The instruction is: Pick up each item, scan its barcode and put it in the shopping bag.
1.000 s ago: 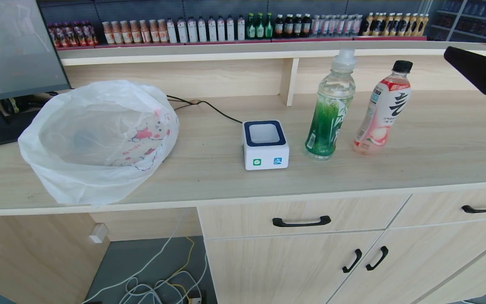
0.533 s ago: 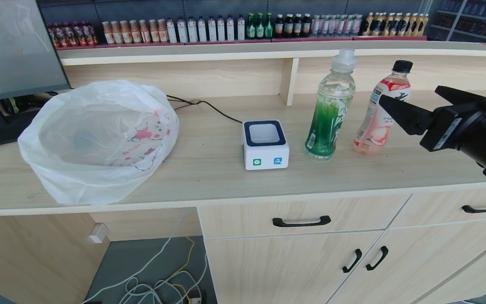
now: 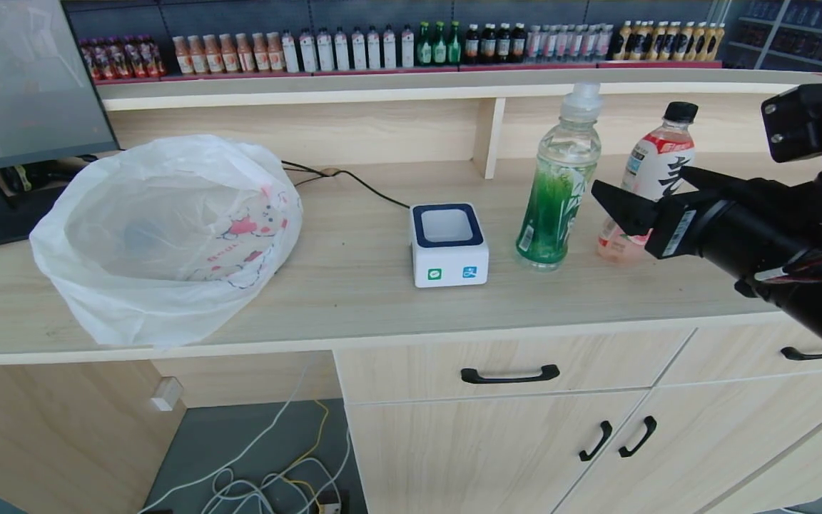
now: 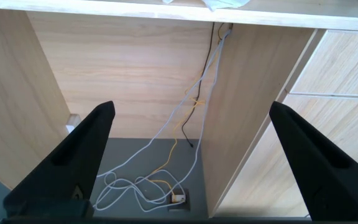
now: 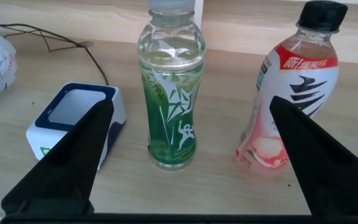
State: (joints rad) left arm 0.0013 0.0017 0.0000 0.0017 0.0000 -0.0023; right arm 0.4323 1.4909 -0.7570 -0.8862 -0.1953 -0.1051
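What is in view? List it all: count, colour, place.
counter: one, light wood, across the view.
shopping bag: one, translucent white, open, counter's left end.
scanner: one, white, blue rim, counter's middle.
green bottle: one, green label, upright, right of scanner.
pink bottle: one, black cap, upright, right of green bottle.
cable: one, black, from scanner towards counter's back.
shelf bottles: one row, mixed colours, behind.
floor cables: several, white and yellow, under counter.
right gripper: one, black, open, facing both bottles.
left gripper: one, black, open, above counter height.

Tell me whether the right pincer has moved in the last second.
Yes. The right pincer has moved to the robot's left, from the counter's far right up to the pink bottle.
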